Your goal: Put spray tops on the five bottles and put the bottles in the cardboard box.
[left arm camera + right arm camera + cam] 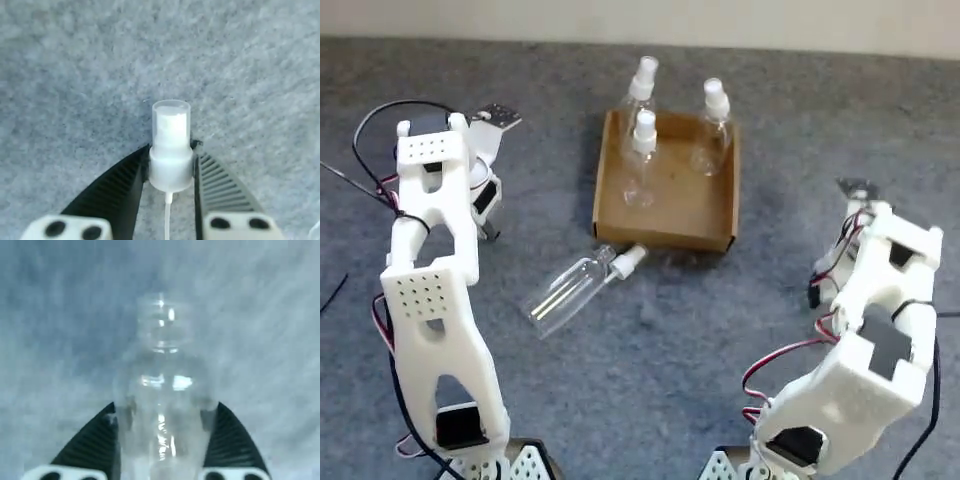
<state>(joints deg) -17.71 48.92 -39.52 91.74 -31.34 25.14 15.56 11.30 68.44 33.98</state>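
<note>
Evidently capping step: left gripper (170, 150) closed on a spray top (171, 125); right gripper (162, 412) clamped an uncapped bottle (161, 365). Likely next: bring both together, axes aligned.

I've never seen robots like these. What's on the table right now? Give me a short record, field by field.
Surface: grey carpeted table
Brown cardboard box: three clear plastic bottles with white spray tops stand inside: far-left bottle, middle bottle, right bottle
Outside box: lying uncapped bottle and loose spray top beside its near-left corner
Left gripper: shut on a loose white spray top
Right gripper: shut on an uncapped clear bottle
</note>
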